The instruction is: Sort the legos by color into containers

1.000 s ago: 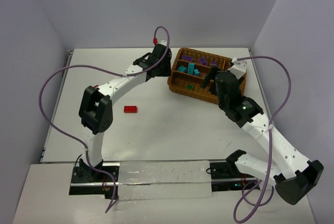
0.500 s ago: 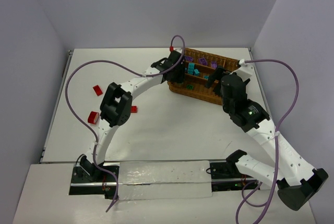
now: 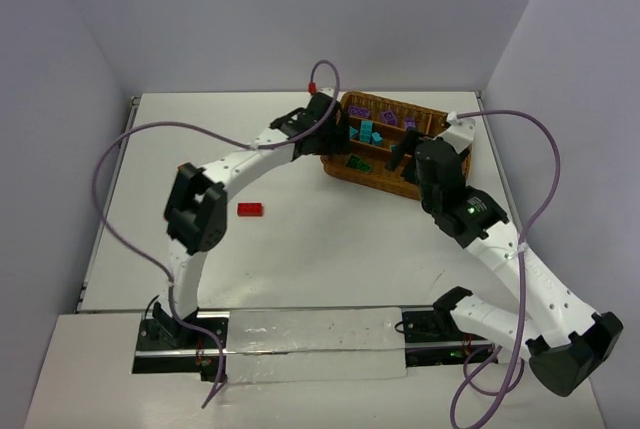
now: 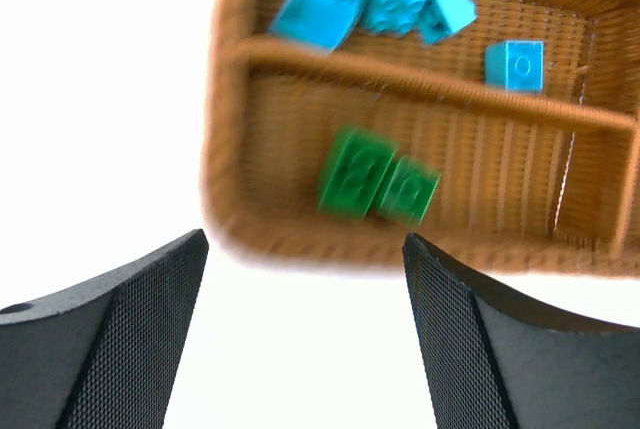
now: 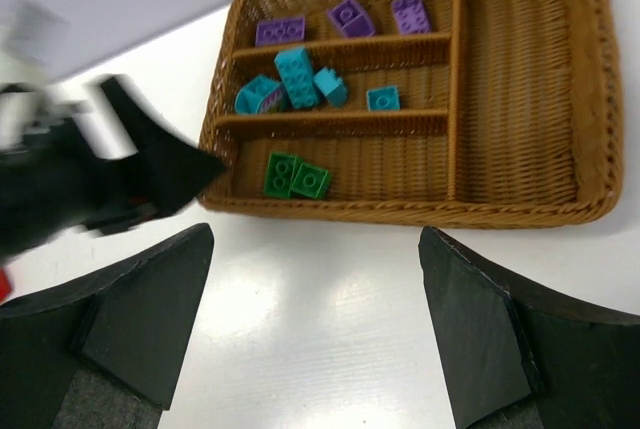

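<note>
Released, empty left gripper [image 4: 305,241] above near-left corner of wicker tray [image 5: 400,211]. 2 green legos [image 4: 378,181] in nearest slot, teal legos [image 5: 300,79] and purple legos [image 5: 345,17] in the 2 slots beyond. Empty right gripper [image 5: 315,234] spread wide, near tray front. 3 red legos [image 3: 250,210] loose on table [image 3: 330,249], well apart.

Likely risks: arms colliding over tray, tray nudged, red misfiled into an occupied slot.

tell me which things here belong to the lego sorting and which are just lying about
Job: wicker tray; purple legos, teal legos and green legos in its slots; red legos on the table.
Lying about: nothing loose; only the purple cables.
</note>
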`<state>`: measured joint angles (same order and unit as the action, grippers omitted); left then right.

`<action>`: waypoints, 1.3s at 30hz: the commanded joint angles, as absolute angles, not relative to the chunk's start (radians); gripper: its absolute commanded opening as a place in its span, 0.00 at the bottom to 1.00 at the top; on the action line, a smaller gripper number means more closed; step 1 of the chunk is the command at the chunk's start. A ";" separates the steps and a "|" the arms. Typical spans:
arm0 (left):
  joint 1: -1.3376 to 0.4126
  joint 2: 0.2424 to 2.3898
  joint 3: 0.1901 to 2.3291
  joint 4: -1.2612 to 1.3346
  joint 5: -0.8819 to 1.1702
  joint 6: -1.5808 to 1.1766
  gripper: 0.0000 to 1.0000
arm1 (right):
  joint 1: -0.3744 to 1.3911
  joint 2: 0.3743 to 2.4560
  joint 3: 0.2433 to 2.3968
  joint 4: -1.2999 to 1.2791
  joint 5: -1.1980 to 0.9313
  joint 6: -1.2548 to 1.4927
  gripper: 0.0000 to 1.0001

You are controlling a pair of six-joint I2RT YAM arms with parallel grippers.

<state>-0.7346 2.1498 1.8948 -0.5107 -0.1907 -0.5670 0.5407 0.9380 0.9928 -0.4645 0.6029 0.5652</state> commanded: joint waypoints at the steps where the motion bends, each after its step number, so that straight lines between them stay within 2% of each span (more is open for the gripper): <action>1: -0.628 1.762 1.695 -0.572 -0.270 -0.601 0.86 | 0.573 0.999 0.978 -0.372 0.445 0.514 0.91; 2: -0.542 1.700 1.597 -0.584 -0.248 -0.630 0.86 | 0.590 1.029 0.971 -0.342 0.404 0.480 0.91; 7: -0.219 1.374 1.369 -0.653 -0.222 -0.653 0.87 | 0.754 1.206 1.029 -0.223 0.225 0.331 0.94; 12: -0.048 1.227 1.289 -0.800 -0.328 -0.652 0.88 | 0.894 1.568 1.337 -0.332 0.028 0.091 0.96; 17: 0.001 1.168 1.238 -0.851 -0.403 -0.661 0.88 | 0.964 1.858 1.561 -0.426 -0.044 0.011 0.95; 27: 0.054 1.119 1.169 -0.791 -0.312 -0.653 0.88 | 0.977 2.232 1.898 -0.556 -0.003 -0.044 0.96; 33: 0.053 1.116 1.155 -0.771 -0.277 -0.659 0.87 | 0.977 2.325 1.988 -0.589 0.107 -0.032 0.96; 39: 0.052 1.105 1.154 -0.767 -0.277 -0.654 0.87 | 0.975 2.417 2.069 -0.607 0.129 -0.024 0.95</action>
